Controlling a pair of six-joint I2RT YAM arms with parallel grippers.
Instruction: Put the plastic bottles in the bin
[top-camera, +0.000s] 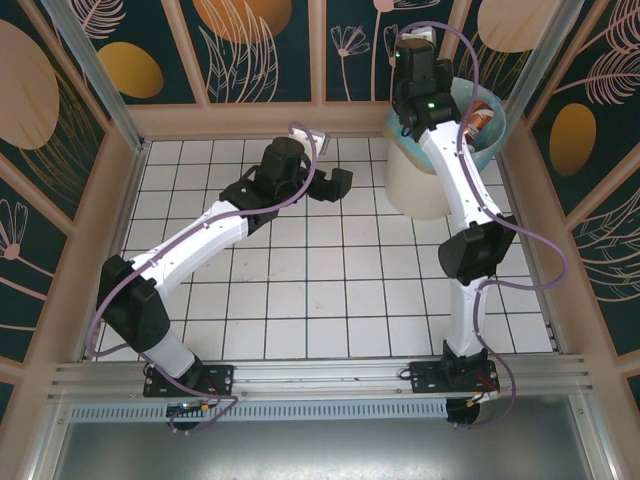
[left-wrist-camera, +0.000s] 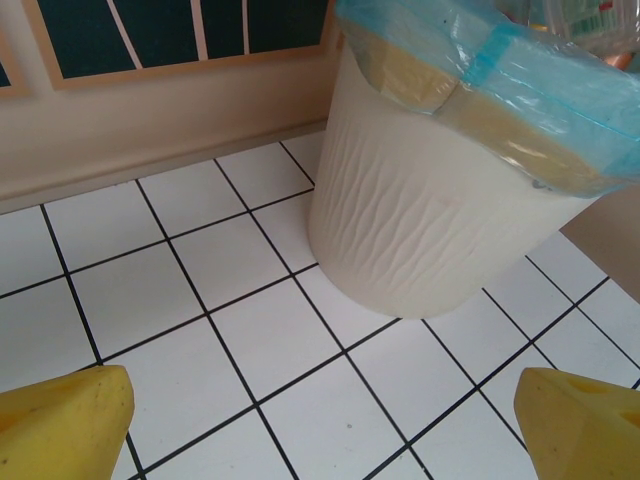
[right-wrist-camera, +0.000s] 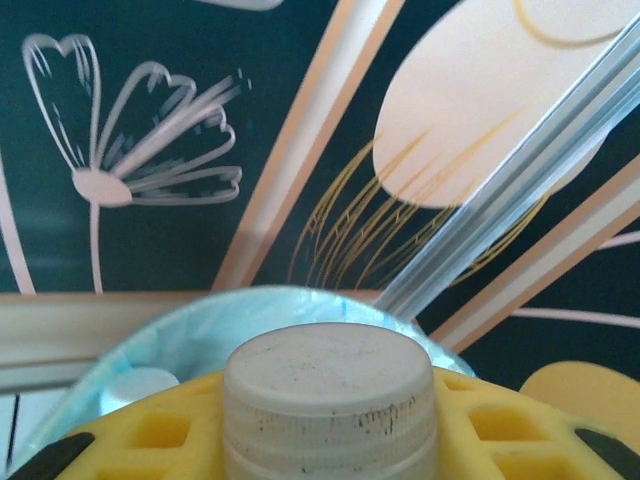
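The bin (top-camera: 415, 190), a cream-white bucket with a light blue bag, stands at the far right of the tiled floor. My right gripper (top-camera: 413, 48) hangs over its far rim. In the right wrist view this gripper (right-wrist-camera: 330, 445) is shut on a plastic bottle, whose white cap (right-wrist-camera: 330, 395) sticks up between the yellow fingers (right-wrist-camera: 150, 440), above the bag's rim (right-wrist-camera: 200, 325). A bottle with a red-brown label (top-camera: 481, 120) lies inside the bin. My left gripper (top-camera: 335, 185) stands open just left of the bin (left-wrist-camera: 440, 200), its fingertips (left-wrist-camera: 60, 420) wide apart over bare tile.
The pen's wooden back wall (top-camera: 250, 118) runs right behind the bin, and an aluminium post (top-camera: 545, 60) rises at the far right corner. A second white cap (right-wrist-camera: 135, 385) lies inside the bag. White tiles (top-camera: 330, 290) stretch between the two arms.
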